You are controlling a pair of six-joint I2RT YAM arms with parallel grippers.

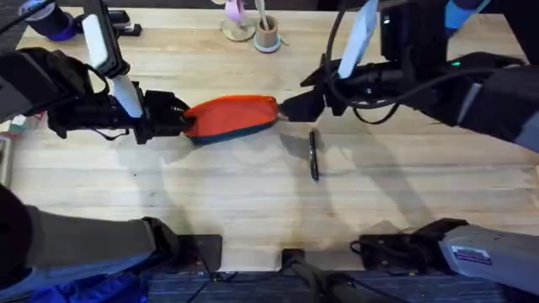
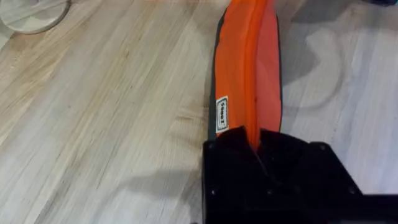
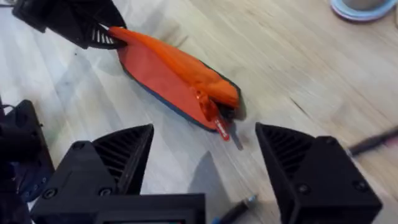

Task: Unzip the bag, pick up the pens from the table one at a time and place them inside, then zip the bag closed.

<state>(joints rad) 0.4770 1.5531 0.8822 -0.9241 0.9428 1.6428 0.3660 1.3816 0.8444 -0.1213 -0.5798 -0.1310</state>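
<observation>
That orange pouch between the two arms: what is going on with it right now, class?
The left tool is shut on one end of the pouch, gripping it. The right tool is open, just off the other end, where the zip pull sticks out. One pen lies on the table near that end. The zip looks closed along most of its length; whether any pen is inside cannot be seen.
</observation>
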